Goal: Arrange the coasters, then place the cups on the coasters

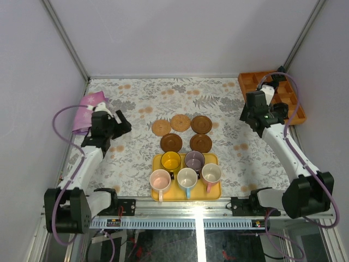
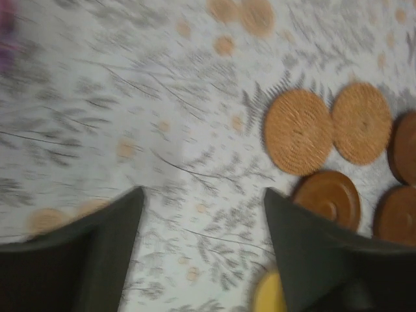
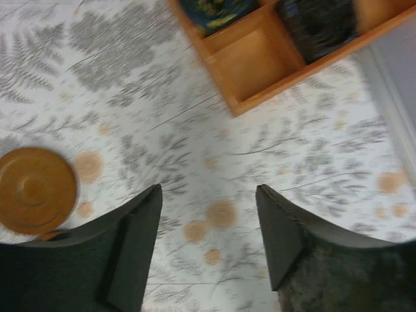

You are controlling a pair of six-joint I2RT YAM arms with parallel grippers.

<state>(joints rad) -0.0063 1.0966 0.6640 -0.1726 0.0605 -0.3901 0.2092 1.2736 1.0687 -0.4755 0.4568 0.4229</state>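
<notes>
While both arms hang above the flowered surface (image 1: pixel 136 95), the left pincer (image 2: pixel 203 195) is released: its two dark fingers (image 2: pixel 110 247) stand apart with only bare surface between them. The right pincer (image 3: pixel 208 192) is released as well and grasps nothing.

The five coasters (image 1: pixel 171 143) lie flat in the middle of the surface, in two rows. The far row has two tan coasters (image 1: pixel 161 127), whose edges touch or almost touch, and one dark coaster (image 1: pixel 201 124) just beside them. The near row has two dark ones side by side with a small gap between.

Just in front of this row, the yellow tray (image 1: pixel 214 192) sits close to the near edge of the surface. All five cups stand upright in it, tightly packed: the yellow cup (image 1: pixel 170 161) and the purple cup (image 1: pixel 194 159) behind; the pink cup (image 1: pixel 160 179), the blue cup (image 1: pixel 187 178) and the cream cup (image 1: pixel 211 173) in front, with their handles toward the near edge.

A wide strip of bare surface lies between the left pincer and the tan coasters, and a similar one between the dark coasters and the right pincer. More open room lies behind the far row.

The orange box (image 1: pixel 245 82) occupies the far right corner along the right border. The right wrist view shows dark things in its compartments, too blurred to name. A purple cloth (image 1: pixel 90 106) lies at the left edge, just behind the left pincer.
</notes>
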